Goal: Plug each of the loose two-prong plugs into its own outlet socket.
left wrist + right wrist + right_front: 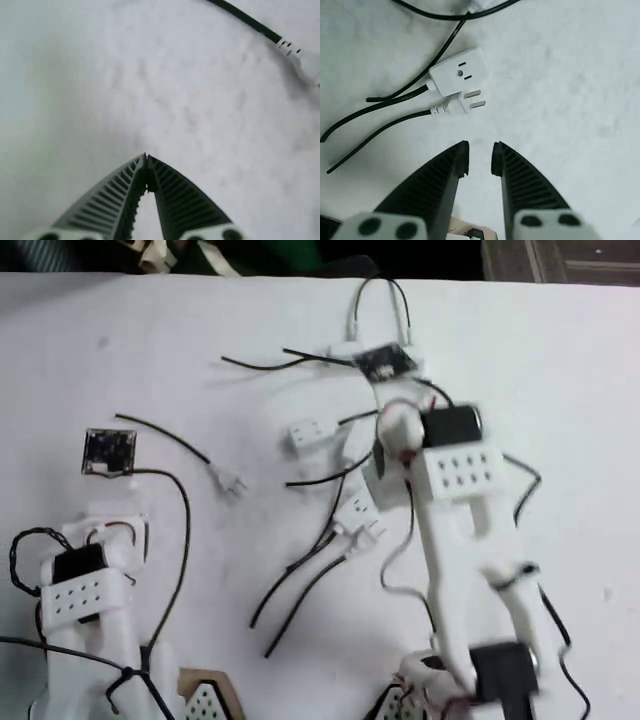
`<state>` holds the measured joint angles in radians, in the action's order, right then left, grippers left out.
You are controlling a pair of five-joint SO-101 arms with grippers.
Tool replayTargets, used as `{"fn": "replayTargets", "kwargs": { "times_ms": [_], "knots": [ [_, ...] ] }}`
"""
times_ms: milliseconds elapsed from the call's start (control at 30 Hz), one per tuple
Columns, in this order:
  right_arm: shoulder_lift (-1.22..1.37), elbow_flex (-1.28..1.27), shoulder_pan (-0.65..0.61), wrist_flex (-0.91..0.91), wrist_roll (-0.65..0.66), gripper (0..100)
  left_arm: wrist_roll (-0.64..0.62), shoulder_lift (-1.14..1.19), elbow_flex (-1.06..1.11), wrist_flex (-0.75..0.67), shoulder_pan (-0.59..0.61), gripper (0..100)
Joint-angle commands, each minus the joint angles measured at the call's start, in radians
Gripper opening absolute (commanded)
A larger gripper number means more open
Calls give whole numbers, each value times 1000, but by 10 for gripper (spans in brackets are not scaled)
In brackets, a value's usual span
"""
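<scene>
The right jaws are standing a little open, holding nothing, over the desk (580,75) near an outlet socket (459,72). A two-prong plug (457,106) is lying flat just beside that socket, not inserted, with its prongs pointing away from its black cable (420,115). The left jaws are closing fully, with the tips touching and gripping nothing. Another plug (300,54) is lying well apart from them.

A white table (560,360) lies under soft, even light. Beyond its far edge the room is dark, with a grey panel (560,260) past one far corner.
</scene>
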<state>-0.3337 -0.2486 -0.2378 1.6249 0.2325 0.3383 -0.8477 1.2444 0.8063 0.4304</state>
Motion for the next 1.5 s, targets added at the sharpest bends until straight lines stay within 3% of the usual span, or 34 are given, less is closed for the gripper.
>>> {"fn": "replayTargets", "kwargs": {
  "times_ms": [0,67,233,467,667,900,1200,1467],
  "knots": [
    [-162,-190,-10,-131,12,80,9,-22,-5,-9,-10,27],
    [-217,-315,-24,-205,101,81,9,-24,0,-12,-12,27],
    [-309,-557,-99,-312,462,81,9,-24,2,-12,-12,27],
    [-326,-721,-151,-475,758,81,9,-24,3,-12,-12,27],
    [-325,-738,-225,-547,783,81,9,-24,3,-12,-12,27],
    [-282,-733,-325,-549,707,81,9,-24,3,-14,-12,27],
    [30,-683,-312,-720,709,81,9,-24,5,-14,-12,27],
    [213,-586,-170,-723,783,77,11,-24,5,-14,-12,27]
  ]
}}
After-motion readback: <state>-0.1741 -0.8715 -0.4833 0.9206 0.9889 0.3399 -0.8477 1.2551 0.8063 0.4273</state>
